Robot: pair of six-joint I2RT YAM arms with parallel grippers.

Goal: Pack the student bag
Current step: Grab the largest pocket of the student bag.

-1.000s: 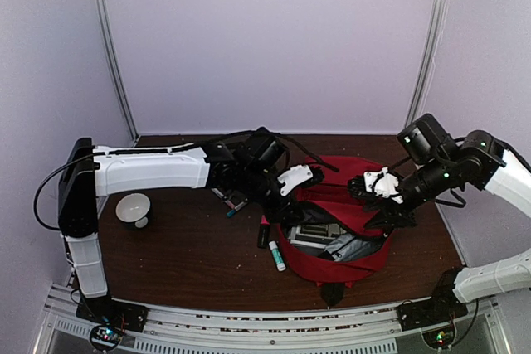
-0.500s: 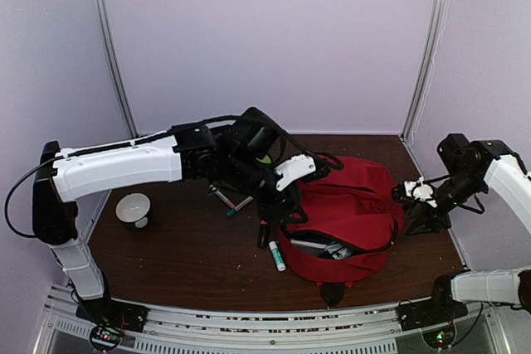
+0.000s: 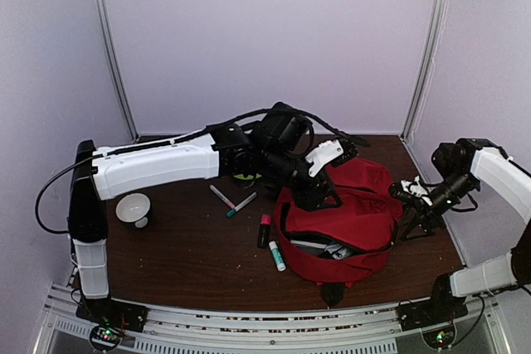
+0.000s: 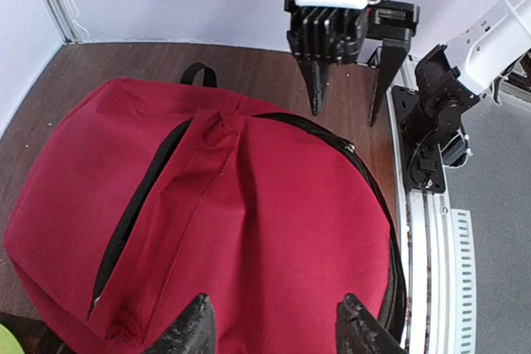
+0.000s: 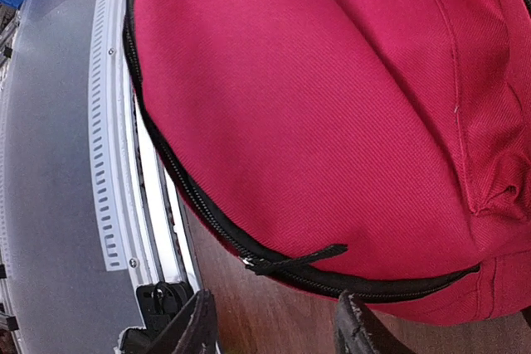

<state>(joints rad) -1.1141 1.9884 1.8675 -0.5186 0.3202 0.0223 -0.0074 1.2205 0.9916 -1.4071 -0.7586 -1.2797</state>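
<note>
Red student bag (image 3: 358, 205) open, perhaps books (image 3: 319, 246) inside | left pincer (image 4: 274, 314) spread | right pincer (image 5: 274, 306) spread

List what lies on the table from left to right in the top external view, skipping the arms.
white bowl → two pens → red-capped marker → glue stick → student bag
</note>
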